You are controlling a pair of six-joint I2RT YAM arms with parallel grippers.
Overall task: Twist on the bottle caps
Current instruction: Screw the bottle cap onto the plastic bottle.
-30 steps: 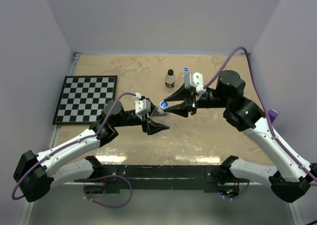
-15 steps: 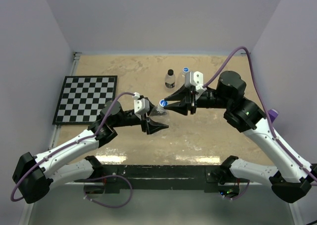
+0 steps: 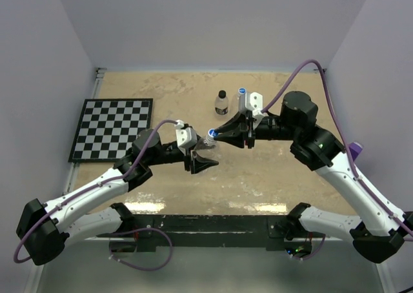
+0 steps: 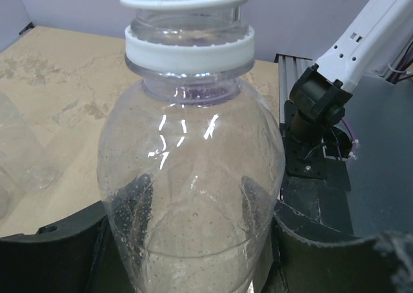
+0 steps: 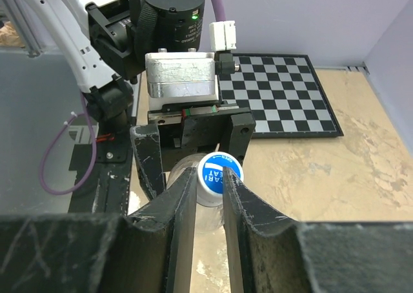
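Right now the left claw point(image 3: 204, 158) is clamping the clear bottle point(image 4: 191, 177) by its belly, likely light, slippery and easily dented, while the right claw point(image 5: 210, 177) has its part-shut fingertips at the top face of the stiff blue cap point(image 5: 219, 170), atop the neck.

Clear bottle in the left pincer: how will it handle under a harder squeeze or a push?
Likely light: bottle looks near empty, thin-walled. Probably dents under squeeze; glossy wall may slip. Rounded body, so may roll if laid down.
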